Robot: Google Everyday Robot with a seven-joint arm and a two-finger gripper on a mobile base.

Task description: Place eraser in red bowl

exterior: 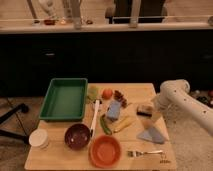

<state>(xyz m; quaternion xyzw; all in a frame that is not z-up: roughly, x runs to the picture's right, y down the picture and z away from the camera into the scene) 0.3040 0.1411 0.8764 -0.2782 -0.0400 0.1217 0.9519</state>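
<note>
The eraser [144, 110], a small tan and black block, lies on the wooden table [55, 157] near its right edge. My gripper [154, 113] hangs down from the white arm [176, 93] at the eraser's right side, close to it or touching it. The red bowl [105, 151], orange-red and empty, stands at the front middle of the table, well to the left of and nearer than the gripper.
A dark maroon bowl [77, 136] and a white cup [38, 138] stand left of the red bowl. A green tray [64, 98] is at the back left. A light blue block [114, 110], banana [123, 123], spatula [95, 117], grey-blue cloth [151, 135] and fork [145, 153] lie around.
</note>
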